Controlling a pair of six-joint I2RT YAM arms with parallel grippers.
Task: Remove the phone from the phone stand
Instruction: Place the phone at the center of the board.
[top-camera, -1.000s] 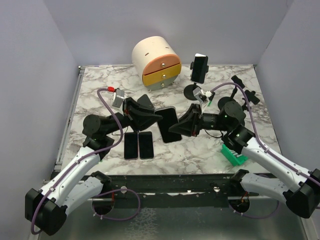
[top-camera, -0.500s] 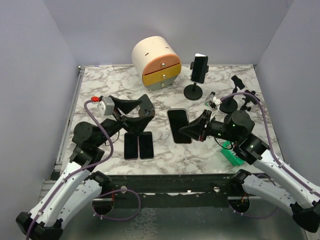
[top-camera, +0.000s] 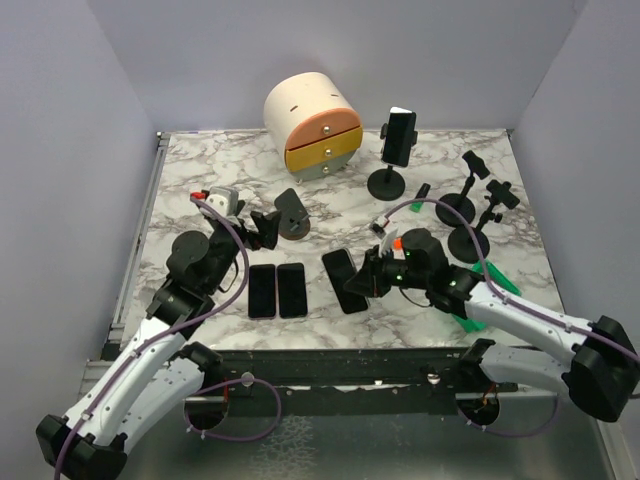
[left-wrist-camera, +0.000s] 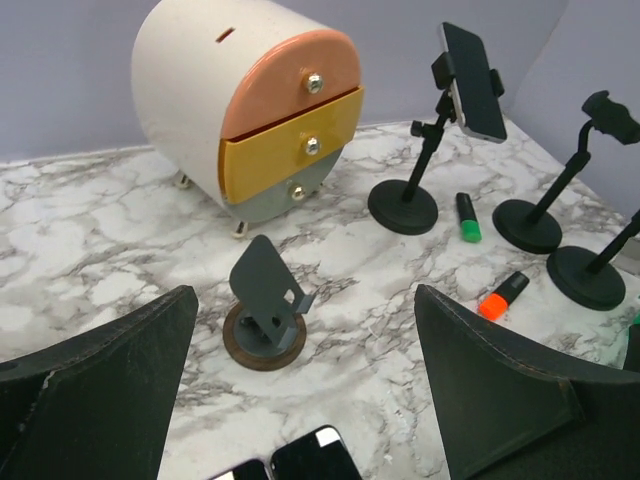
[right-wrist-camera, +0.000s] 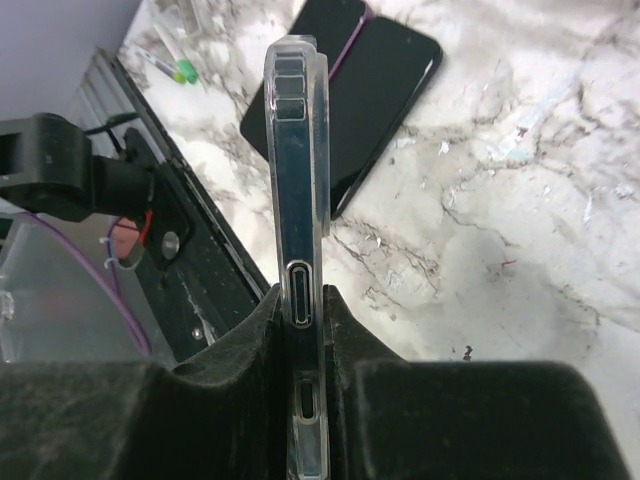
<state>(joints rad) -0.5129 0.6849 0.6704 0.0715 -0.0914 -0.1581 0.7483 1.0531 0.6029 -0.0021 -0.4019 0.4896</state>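
Pinching the phone edgewise, the right gripper is hovering low — tilting it flat gently seems best; the left gripper is gaping open.

- Four phones: the left flat phone and the right flat phone lie side by side at seven o'clock. The held phone is at six and the clamped phone at one.
- Four phone stands: the low stand is at ten o'clock and the tall stand carrying the clamped phone at one. The far bare stand and near bare stand are at three.
- Two markers at two o'clock: the green-tipped marker and the orange-tipped marker.
- One drawer unit at twelve o'clock, with three drawers.
- Two grippers of mine: my right gripper pinches the held phone, and my left gripper has its fingers spread.
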